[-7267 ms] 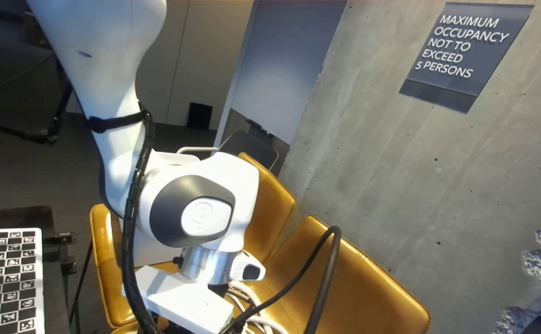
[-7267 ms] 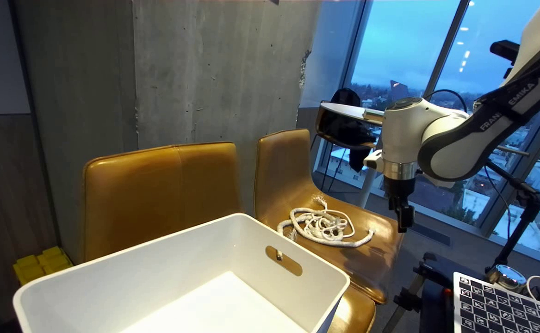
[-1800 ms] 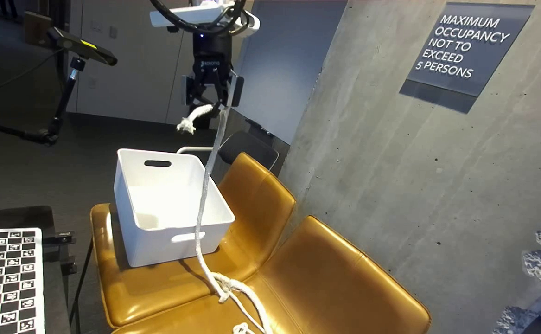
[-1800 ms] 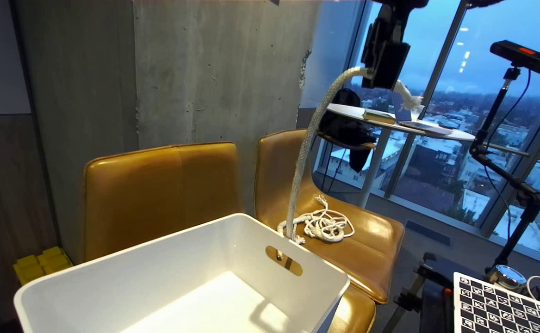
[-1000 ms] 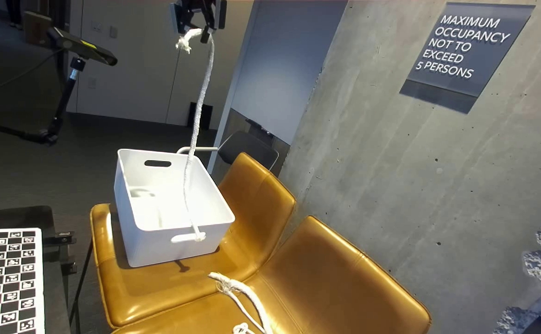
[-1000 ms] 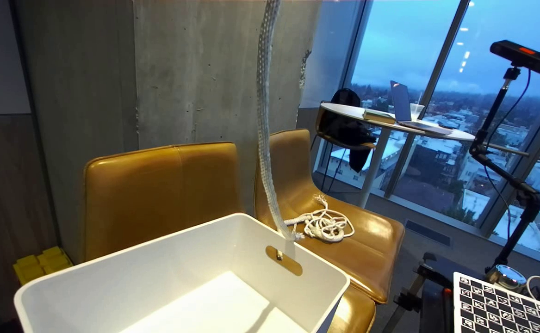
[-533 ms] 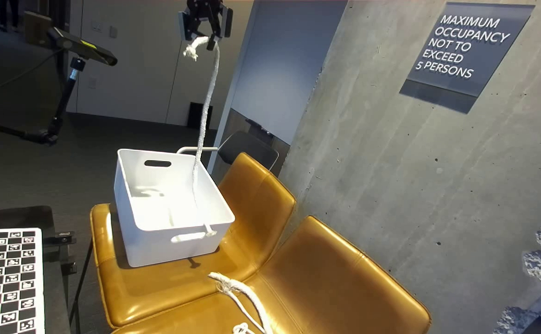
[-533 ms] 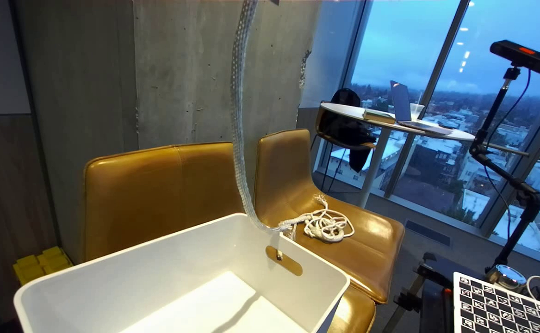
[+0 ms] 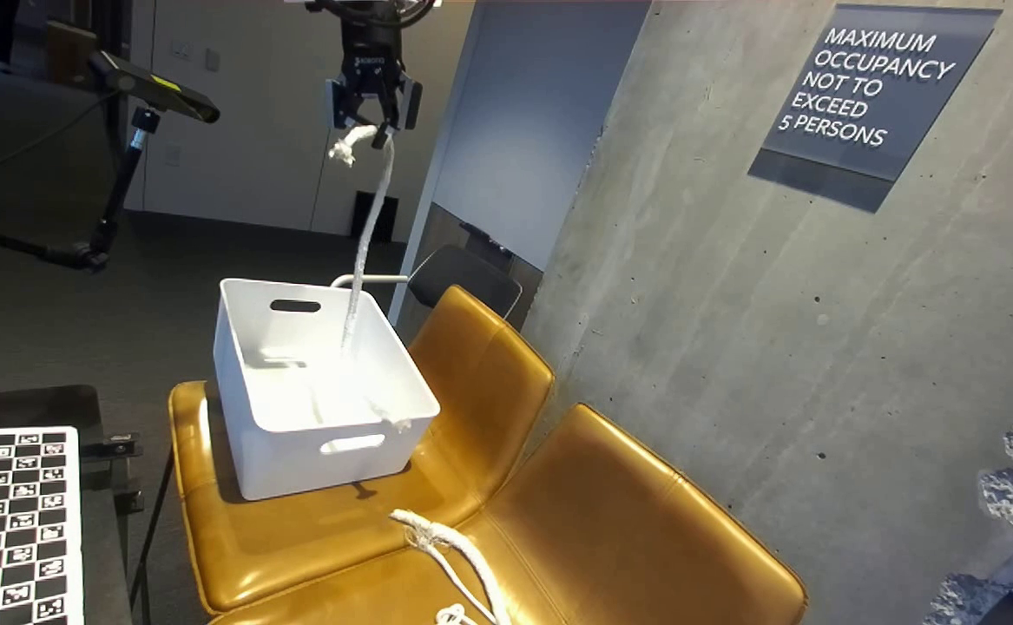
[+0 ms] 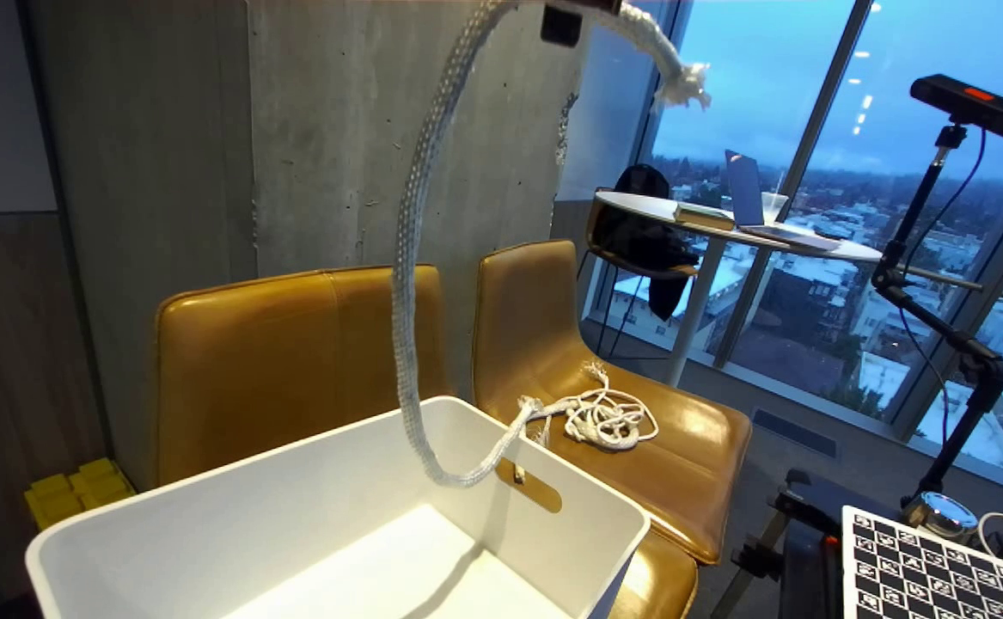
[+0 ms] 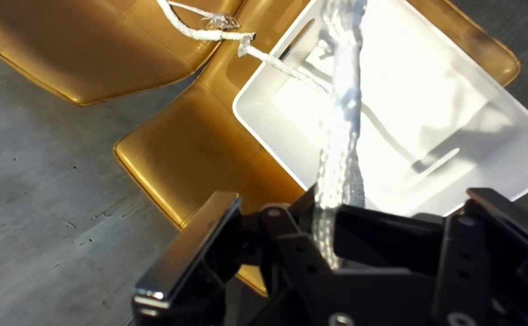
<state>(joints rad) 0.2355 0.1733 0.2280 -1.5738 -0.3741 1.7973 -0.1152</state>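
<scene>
The gripper (image 9: 380, 134) was clamped on the rope (image 9: 367, 230) near one end, well above the bin (image 9: 285, 464), and a short frayed tip (image 10: 681, 84) stuck out to one side. From there the rope hung in a long curve — down inside the bin, then up again to the rim (image 10: 591, 479) above the slot (image 10: 540, 496), where its other end poked out. The bin sat on a chair (image 9: 324, 538). Beside it, on the next chair (image 9: 645, 512), lay a tangle (image 10: 591, 425) of white rope — both thick and thin strands.
</scene>
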